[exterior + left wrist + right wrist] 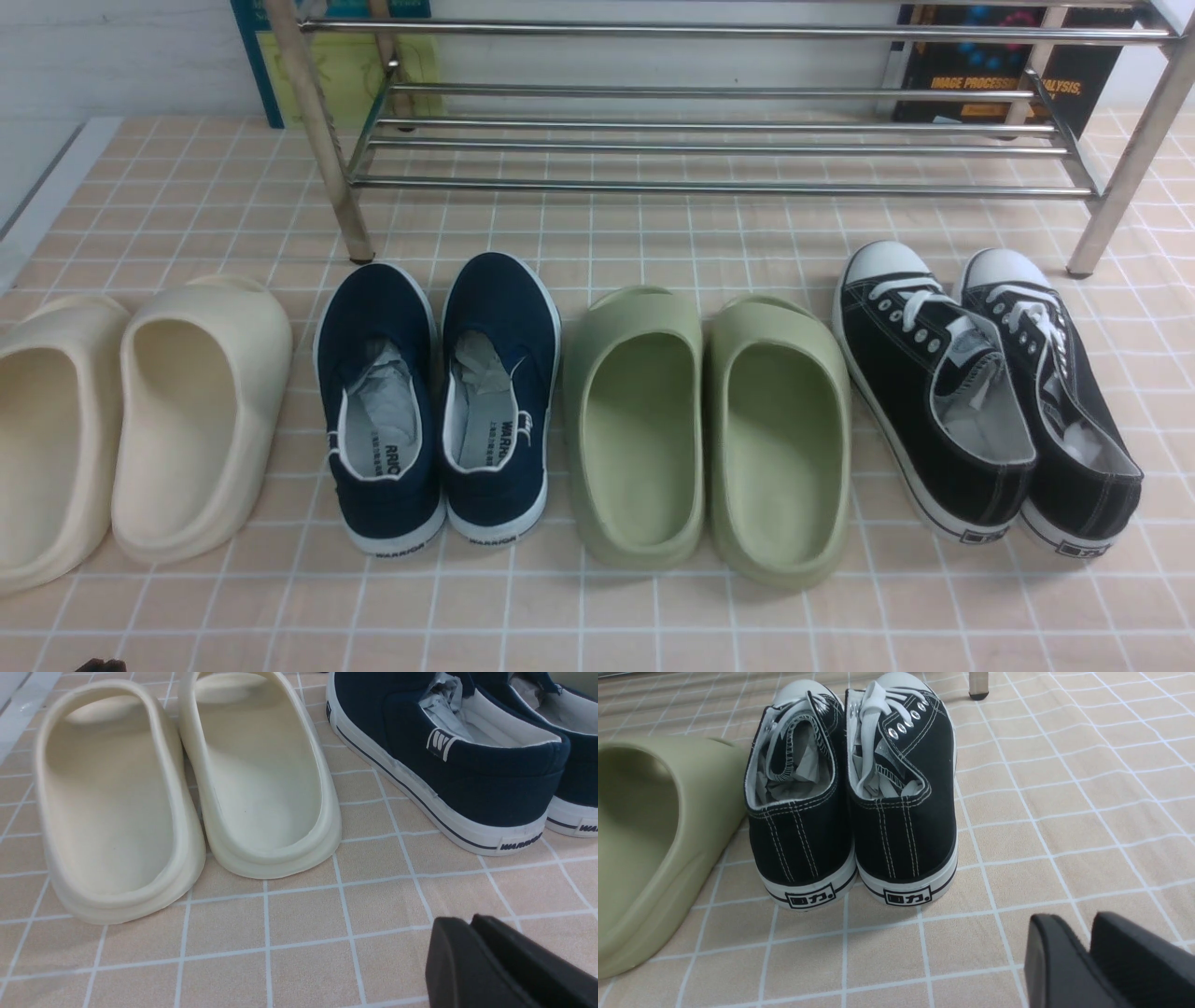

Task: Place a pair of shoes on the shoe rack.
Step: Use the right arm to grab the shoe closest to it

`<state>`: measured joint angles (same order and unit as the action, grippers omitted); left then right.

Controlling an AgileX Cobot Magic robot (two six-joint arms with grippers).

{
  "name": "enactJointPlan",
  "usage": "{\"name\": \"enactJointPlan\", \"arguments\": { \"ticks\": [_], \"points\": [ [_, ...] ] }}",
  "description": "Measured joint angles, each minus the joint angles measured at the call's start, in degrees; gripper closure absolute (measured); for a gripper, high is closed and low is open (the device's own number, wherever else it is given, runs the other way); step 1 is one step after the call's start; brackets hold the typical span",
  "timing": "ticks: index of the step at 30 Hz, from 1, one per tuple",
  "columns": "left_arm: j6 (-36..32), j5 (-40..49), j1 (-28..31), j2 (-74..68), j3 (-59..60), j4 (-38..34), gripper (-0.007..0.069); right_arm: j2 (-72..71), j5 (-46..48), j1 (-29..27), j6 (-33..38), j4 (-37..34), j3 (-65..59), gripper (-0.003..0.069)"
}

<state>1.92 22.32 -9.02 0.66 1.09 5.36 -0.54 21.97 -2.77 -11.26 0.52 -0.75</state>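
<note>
The pair of shoes (980, 401), black with white laces and toe caps, is set side by side on the tiled floor (597, 607) just ahead of the right gripper (1085, 933), heels turned toward it and toes away. The shoes are not on the shoe rack (719, 140), which stands farther off beyond their toes. The rack's long bars are shown only by the front view; in the right wrist view just the foot of one leg is caught. The paper stuffed inside the shoes is seen most clearly from that wrist. Green slippers (654, 835) are seen close beside the pair. Cream slippers (187, 788) and navy slip-ons (444, 765) are shown ahead of the left gripper (467, 924), apart from it. The left gripper's fingers are pressed together with nothing between them. A narrow gap is kept between the right gripper's fingers, and nothing is held or touched.
</note>
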Motion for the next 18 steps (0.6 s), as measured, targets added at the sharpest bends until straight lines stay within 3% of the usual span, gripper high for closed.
{"name": "enactJointPlan", "arguments": {
  "ticks": [8,13,16,17,18],
  "points": [
    [0.05,0.00,0.00,0.00,0.00,0.00,0.0554,0.00,-3.56,0.00,0.00,0.44,-0.47,0.0519],
    [0.05,0.00,0.00,0.00,0.00,0.00,0.0551,0.00,-25.41,0.00,0.00,0.54,-0.62,0.0514],
    [0.05,0.00,0.00,0.00,0.00,0.00,0.0548,0.00,-45.23,0.00,0.00,0.71,-0.62,0.0508],
    [0.05,0.00,0.00,0.00,0.00,0.00,0.0548,0.00,-47.79,0.00,0.00,0.71,-0.62,0.0507],
    [0.05,0.00,0.00,0.00,0.00,0.00,0.0547,0.00,-57.97,0.00,0.00,0.92,-0.62,0.0504]
  ]
}}
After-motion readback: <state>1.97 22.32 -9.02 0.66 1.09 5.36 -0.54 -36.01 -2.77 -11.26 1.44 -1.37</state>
